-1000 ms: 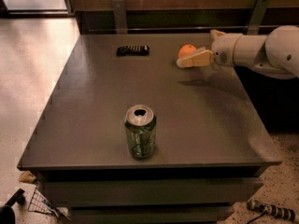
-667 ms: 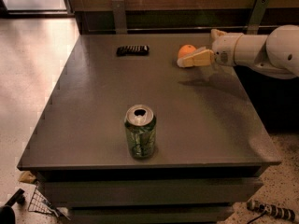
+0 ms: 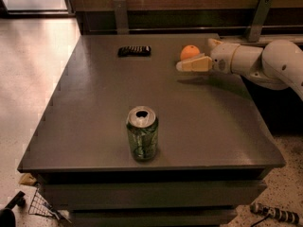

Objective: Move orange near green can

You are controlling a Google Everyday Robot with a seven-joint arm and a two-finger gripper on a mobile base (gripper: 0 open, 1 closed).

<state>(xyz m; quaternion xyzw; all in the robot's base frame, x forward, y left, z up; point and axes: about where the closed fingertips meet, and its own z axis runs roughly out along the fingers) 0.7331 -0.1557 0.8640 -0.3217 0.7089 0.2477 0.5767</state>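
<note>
The orange (image 3: 190, 51) is at the back right of the table, between the fingers of my gripper (image 3: 191, 56). The gripper reaches in from the right on a white arm and is wide open, the orange resting on the table top, with a shadow beneath it. The near cream finger (image 3: 195, 64) covers the orange's lower edge. The green can (image 3: 142, 134) stands upright near the table's front edge, left of centre, well apart from the orange and nearer to the camera.
A flat black remote-like bar (image 3: 134, 50) lies at the back of the dark table (image 3: 85, 108), left of the orange. Two metal posts (image 3: 121, 14) rise behind the table. Pale floor lies to the left, and a tool (image 3: 274, 213) lies on the floor at bottom right.
The gripper has moved down a little, with a slight shift to the left; the orange has stayed put. The can and the black bar are where they were.
</note>
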